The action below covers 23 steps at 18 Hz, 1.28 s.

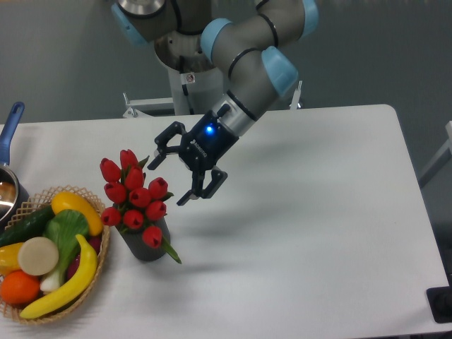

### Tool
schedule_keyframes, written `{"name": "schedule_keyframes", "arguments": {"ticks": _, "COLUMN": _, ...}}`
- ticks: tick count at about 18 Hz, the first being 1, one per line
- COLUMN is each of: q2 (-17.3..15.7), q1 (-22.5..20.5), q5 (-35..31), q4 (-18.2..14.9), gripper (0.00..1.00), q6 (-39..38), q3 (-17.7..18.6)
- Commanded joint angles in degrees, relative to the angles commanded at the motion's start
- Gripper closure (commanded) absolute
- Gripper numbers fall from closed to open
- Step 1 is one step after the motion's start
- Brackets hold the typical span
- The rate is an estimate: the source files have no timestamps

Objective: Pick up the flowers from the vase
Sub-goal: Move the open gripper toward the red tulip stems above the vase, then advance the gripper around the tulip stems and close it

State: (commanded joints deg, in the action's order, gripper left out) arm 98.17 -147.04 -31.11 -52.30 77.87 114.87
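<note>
Tulips (133, 196) sit untouched in the dark grey vase (146, 244) on the white counter (311, 212), so nothing is lifted yet. The pincer (171, 174), spread wide and empty, hangs just beside the buds; closing and lifting remain.

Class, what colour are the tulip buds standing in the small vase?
Red tulip buds, with green leaves, in a dark grey cylindrical vase; the fixed camera shows them.
</note>
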Motion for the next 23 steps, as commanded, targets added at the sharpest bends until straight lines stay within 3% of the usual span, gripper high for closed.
{"name": "schedule_keyframes", "arguments": {"ticks": 4, "q2": 2.5, "q1": 1.5, "q5": 0.0, "q4": 4.7, "gripper": 0.0, "q6": -0.1, "q3": -0.3}}
{"name": "schedule_keyframes", "arguments": {"ticks": 23, "q2": 5.9, "q1": 5.3, "q5": 0.1, "q4": 6.4, "gripper": 0.0, "q6": -1.1, "q3": -2.1}}
